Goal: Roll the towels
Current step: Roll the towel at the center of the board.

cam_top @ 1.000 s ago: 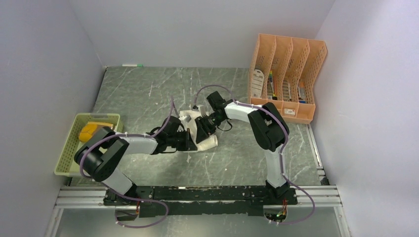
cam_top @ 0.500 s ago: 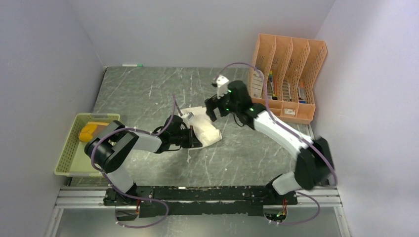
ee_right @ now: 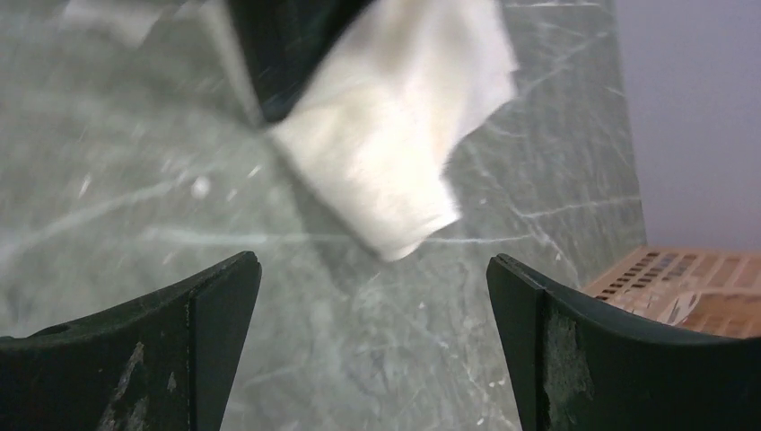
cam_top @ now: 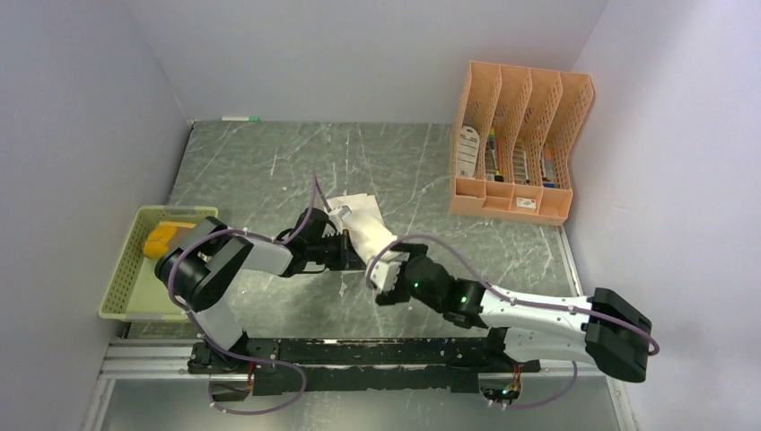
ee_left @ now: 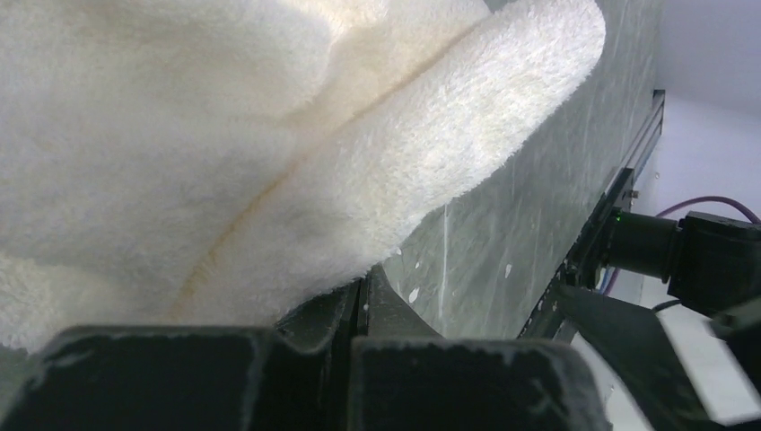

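Observation:
The cream-white towel [cam_top: 363, 224] lies loosely folded at mid-table; it fills the upper left of the left wrist view [ee_left: 269, 153]. My left gripper [cam_top: 348, 251] is shut, its tips [ee_left: 366, 283] tucked under the towel's near edge, and no cloth shows between the fingers. My right gripper [cam_top: 384, 274] hovers wide open just in front of the towel, empty, with the towel [ee_right: 386, 162] ahead of its fingers [ee_right: 224, 296]. The brown and yellow towel [cam_top: 165, 239] sits bundled in the basket.
The green mesh basket [cam_top: 126, 287] stands at the table's left edge. An orange file organizer [cam_top: 516, 135] with papers stands at the back right, its corner visible in the right wrist view [ee_right: 682, 287]. The right arm lies low along the near edge.
My right gripper opened and let go of the cream-white towel, lifted, then swung from its far side back to the near side. The left gripper stayed shut at the towel.

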You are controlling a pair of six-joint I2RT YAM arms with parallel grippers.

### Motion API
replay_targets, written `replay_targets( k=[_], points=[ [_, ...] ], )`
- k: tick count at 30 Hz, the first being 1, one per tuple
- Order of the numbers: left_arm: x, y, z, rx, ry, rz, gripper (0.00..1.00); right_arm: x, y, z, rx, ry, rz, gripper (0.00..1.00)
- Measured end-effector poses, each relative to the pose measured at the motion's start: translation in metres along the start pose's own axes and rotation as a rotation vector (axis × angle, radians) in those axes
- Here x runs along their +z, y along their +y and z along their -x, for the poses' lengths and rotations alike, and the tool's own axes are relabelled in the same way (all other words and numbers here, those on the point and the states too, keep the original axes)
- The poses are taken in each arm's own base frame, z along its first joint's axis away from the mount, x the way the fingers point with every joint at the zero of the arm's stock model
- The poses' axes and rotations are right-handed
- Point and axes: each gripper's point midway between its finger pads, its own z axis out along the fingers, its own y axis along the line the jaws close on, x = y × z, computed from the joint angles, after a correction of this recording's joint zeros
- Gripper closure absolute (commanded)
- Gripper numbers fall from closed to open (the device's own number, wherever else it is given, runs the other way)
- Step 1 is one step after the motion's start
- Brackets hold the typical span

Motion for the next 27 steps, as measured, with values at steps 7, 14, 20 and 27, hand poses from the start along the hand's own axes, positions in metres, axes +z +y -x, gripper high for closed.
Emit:
replay_targets(
  k=[7,14,20,27],
  points=[
    [-0.003,0.001,-0.007,-0.022,0.05,-0.031,0.93,0.0,0.037,-0.017,-0.31,0.065,0.095,0.0],
    [-0.009,0.003,-0.012,-0.033,0.086,-0.049,0.93,0.018,0.046,-0.031,-0.494,0.059,0.074,0.0],
    [-0.013,0.007,-0.011,-0.059,0.1,-0.064,0.93,0.035,0.054,-0.035,-0.569,0.032,0.053,0.03],
    [-0.013,0.007,-0.012,-0.073,0.133,-0.098,0.93,0.057,0.056,-0.026,-0.589,-0.012,0.011,0.22]
  ],
)
